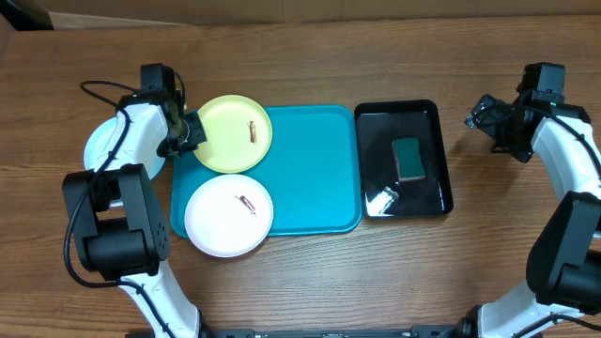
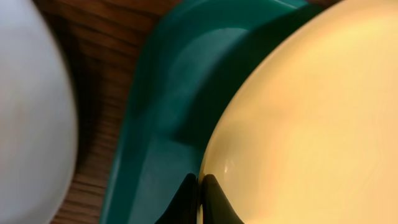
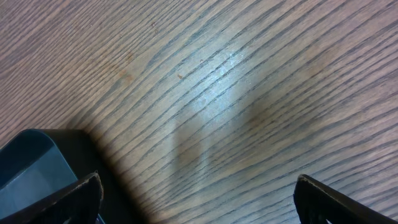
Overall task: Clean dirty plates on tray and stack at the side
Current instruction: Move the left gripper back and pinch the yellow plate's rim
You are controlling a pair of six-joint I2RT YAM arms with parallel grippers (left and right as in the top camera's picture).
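The yellow-green plate (image 1: 233, 133) lies over the far left corner of the turquoise tray (image 1: 315, 174), a reddish smudge on its right part. My left gripper (image 1: 194, 132) is shut on its left rim; in the left wrist view the fingertips (image 2: 199, 182) pinch the plate's (image 2: 311, 124) edge above the tray (image 2: 174, 81). The white plate (image 1: 228, 215), also smudged, sits at the tray's near left. A pale blue plate (image 1: 95, 148) rests on the table left of the tray, mostly behind the left arm. My right gripper (image 1: 489, 115) hangs open over bare wood (image 3: 198, 186).
A glossy black tray (image 1: 404, 160) holding a dark green sponge (image 1: 408, 158) stands right of the turquoise tray; its corner (image 3: 31, 155) shows in the right wrist view. The pale blue plate (image 2: 31, 112) fills the left of the left wrist view.
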